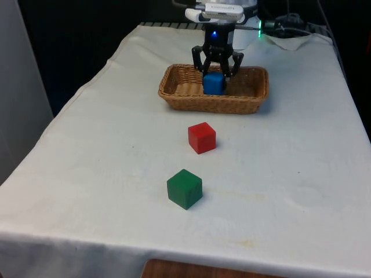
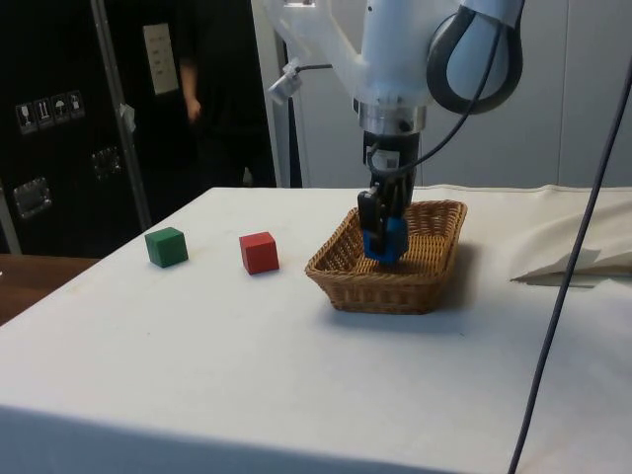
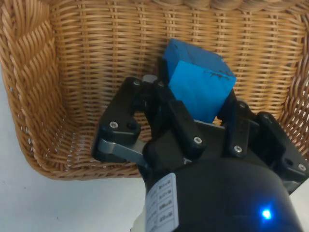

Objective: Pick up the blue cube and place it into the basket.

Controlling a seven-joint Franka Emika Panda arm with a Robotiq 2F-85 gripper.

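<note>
White cloth covers the whole table (image 1: 87, 174), and toward its far end sits a woven wicker basket (image 1: 174, 98) with the arm reaching down into it. From where I stand, the gripper (image 1: 217, 73) is clamped on the blue cube (image 1: 213, 84), its two black fingers pressed against opposite faces of the block; in the wrist view the blue cube (image 3: 198, 79) sits tilted between them, one corner pointing at the basket's woven floor (image 3: 96, 63). The relation that matters is plain: the cube hangs straight below the gripper, at six o'clock from it, and it is already inside the basket's rim, roughly over the middle of the floor rather than against a wall. From the side view the cube (image 2: 383, 242) looks low within the basket (image 2: 341, 272), though I cannot tell whether it touches the weave. A red cube (image 1: 202, 138) and a green cube (image 1: 185, 189) stand on the cloth nearer the front edge, at about six o'clock from the basket and well apart from it. By my reckoning, what is left is to let go and lift straight up; being tilted, the cube may roll a little as it settles.
</note>
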